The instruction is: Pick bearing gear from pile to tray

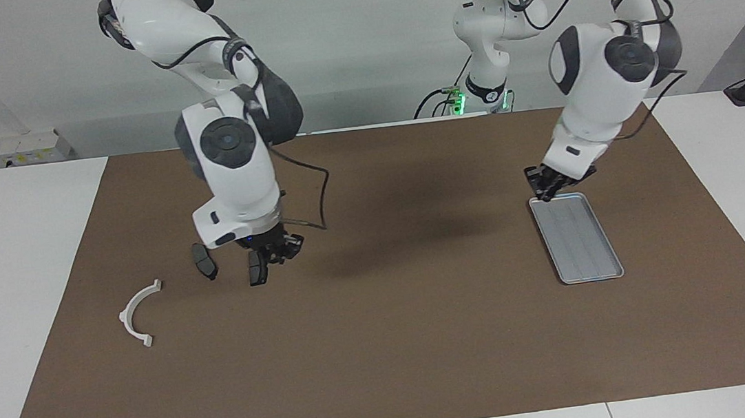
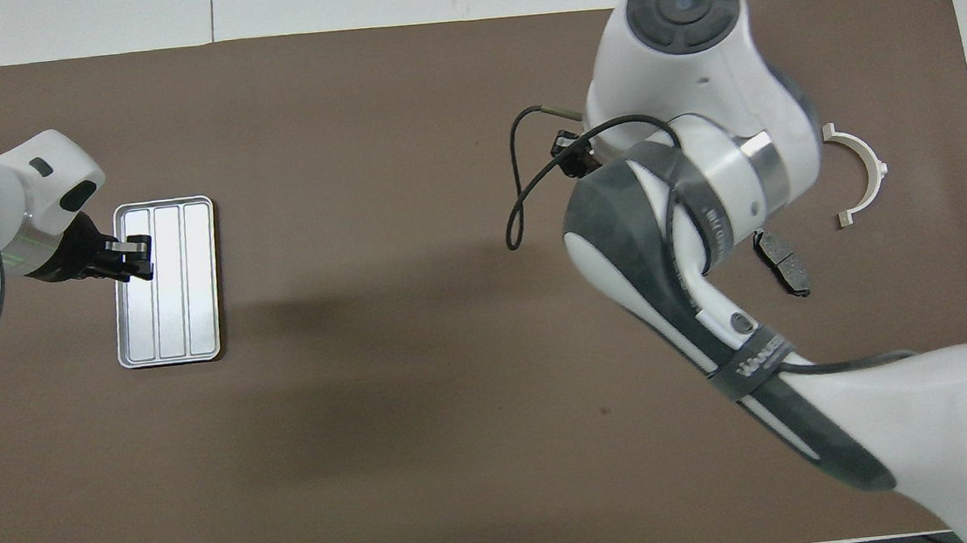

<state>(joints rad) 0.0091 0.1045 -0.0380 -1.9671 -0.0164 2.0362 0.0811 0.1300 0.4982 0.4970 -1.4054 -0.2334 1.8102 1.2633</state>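
Note:
The pile lies toward the right arm's end of the table: a white half-ring bracket (image 1: 125, 316) (image 2: 877, 168) and two dark grey brake pads (image 1: 205, 261) (image 1: 257, 268). In the overhead view only one pad (image 2: 782, 261) shows. No tiny black round pieces show. My right gripper (image 1: 274, 252) is raised, and in the facing view it shows right beside the second pad. In the overhead view its fingers show past its own arm. The silver ribbed tray (image 1: 580, 239) (image 2: 178, 281) lies toward the left arm's end. My left gripper (image 1: 546, 191) (image 2: 132, 258) is above the tray's outer long side.
A brown mat (image 1: 387, 346) covers most of the white table. The right arm's cable (image 1: 322, 193) hangs in a loop beside its wrist. Nothing else stands on the mat between the pile and the tray.

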